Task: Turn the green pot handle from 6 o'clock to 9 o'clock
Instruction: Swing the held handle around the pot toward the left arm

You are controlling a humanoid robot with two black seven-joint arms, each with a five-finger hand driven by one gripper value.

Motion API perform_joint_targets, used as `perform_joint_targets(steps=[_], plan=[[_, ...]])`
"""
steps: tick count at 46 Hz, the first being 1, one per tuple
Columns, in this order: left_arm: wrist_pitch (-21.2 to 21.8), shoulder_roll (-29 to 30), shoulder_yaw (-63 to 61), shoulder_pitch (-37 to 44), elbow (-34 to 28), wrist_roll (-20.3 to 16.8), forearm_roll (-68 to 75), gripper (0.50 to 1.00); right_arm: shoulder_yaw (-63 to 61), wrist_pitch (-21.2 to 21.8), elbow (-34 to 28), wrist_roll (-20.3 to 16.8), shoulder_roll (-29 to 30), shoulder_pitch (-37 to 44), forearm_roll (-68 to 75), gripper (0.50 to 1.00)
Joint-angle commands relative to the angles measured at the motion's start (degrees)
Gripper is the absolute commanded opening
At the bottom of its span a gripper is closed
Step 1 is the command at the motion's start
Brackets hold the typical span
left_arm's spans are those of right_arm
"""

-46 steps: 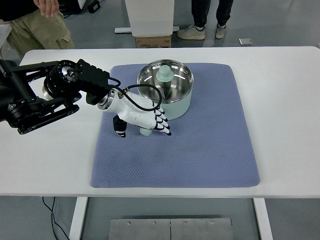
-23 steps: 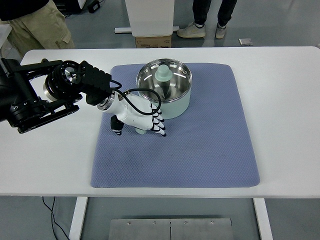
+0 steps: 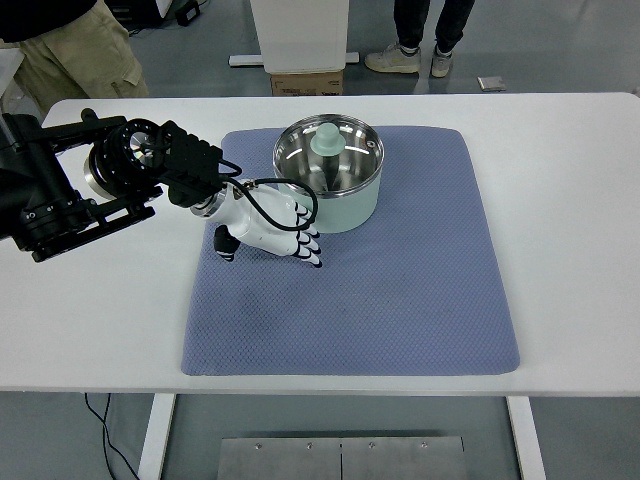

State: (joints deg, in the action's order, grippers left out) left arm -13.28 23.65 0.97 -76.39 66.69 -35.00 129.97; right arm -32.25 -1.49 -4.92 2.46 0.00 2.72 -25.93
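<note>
A green pot (image 3: 331, 175) with a shiny steel inside stands on the far part of a blue-grey mat (image 3: 400, 290), which lies on a white table (image 3: 570, 200). A pale green knob stands on top of the pot's clear lid. The left arm (image 3: 70, 190), black and bulky, comes in from the left edge over the table, and its white left hand (image 3: 268, 230) lies over the mat just to the left of and slightly nearer than the pot, right beside its wall. The fingers (image 3: 308, 245), white with black tips, are bent downward together toward the mat at the near-left foot of the pot, with the thumb (image 3: 226, 246) apart on the left; the pot's handle is not visible, so it cannot be told whether the hand is pressing or holding it beneath the palm. A black cable (image 3: 285, 185) loops from the wrist over the back of the hand toward the pot's rim. Beyond the far edge of the table a cardboard box (image 3: 306, 82) sits on the floor, one person's legs (image 3: 75, 55) show at far left, and another person's shoes (image 3: 410, 60) show beyond it.
</note>
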Motion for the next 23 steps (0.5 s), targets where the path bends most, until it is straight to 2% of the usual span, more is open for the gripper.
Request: perform_joint_targets(steps=[1, 23], plan=[[0.10, 0.08, -0.01, -0.08, -0.07, 0.00, 0.03, 1.000, 0.08, 0.00, 0.00, 0.00, 0.00, 0.00, 0.00, 1.000], [0.71, 0.78, -0.01, -0.87, -1.04, 0.00, 0.03, 1.000, -0.01, 0.00, 0.00, 0.00, 0.00, 0.00, 0.00, 1.000]])
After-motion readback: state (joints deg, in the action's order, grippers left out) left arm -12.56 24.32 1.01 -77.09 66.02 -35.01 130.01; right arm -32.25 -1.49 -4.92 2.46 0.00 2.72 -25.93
